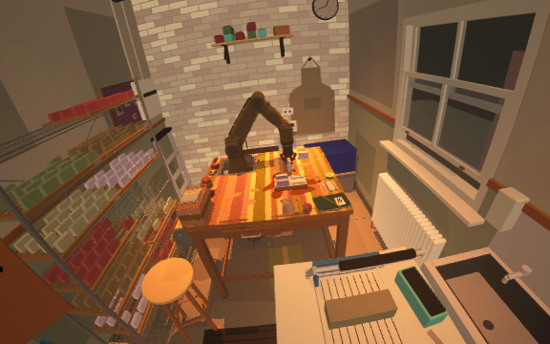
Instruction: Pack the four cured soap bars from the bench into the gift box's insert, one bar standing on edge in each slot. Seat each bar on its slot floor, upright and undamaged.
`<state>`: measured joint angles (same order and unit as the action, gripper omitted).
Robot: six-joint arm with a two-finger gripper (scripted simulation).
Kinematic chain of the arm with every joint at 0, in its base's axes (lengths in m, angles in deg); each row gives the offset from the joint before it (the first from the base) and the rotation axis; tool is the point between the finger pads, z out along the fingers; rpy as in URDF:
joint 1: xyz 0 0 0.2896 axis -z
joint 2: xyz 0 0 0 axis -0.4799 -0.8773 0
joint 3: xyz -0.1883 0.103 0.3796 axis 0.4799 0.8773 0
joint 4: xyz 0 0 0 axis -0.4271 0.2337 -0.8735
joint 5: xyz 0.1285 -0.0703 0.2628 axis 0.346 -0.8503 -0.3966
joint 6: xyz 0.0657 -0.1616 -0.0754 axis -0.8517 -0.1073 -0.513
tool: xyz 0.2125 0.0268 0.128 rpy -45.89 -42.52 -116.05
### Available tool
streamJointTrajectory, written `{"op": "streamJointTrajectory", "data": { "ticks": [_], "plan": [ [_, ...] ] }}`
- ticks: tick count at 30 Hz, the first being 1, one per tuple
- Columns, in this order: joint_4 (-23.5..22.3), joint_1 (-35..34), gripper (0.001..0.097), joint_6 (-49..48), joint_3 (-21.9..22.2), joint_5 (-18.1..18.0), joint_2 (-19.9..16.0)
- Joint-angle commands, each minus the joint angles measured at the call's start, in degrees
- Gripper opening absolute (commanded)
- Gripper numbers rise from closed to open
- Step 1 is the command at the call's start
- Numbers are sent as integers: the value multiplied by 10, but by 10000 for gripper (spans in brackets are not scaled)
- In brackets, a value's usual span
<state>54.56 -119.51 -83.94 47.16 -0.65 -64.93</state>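
Note:
The soap bar (288, 166) under my gripper (287, 162) is mostly hidden by the fingers; it is a small pale piece on the striped bench. My gripper is closing around it, and from this distance I cannot make out whether it has a hold. Just in front lies the gift box (290, 181), a low red tray whose insert shows pale bars, too small to tell how they sit. Another pale bar (302, 154) lies at the bench's far right corner.
A blue bin (334, 153) stands on the floor behind the bench's right end. On the bench are a dark green mat (332, 202), a small jar (288, 206) and a wooden box (194, 199) at the left edge. A stool (167, 282) stands in front.

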Motion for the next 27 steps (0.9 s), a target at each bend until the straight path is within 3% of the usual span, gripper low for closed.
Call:
{"op": "streamJointTrajectory", "data": {
  "ticks": [1, 13, 17, 21, 27],
  "plan": [
    [0, 0, 320, 0, 0, 0, 0],
    [0, 0, 80, 0, 0, 1, 0],
    [0, 0, 80, 0, -3, -6, 4],
    [0, 0, 80, 0, -15, -40, 26],
    [0, 0, 80, 0, -51, -119, 69]
  ]
}}
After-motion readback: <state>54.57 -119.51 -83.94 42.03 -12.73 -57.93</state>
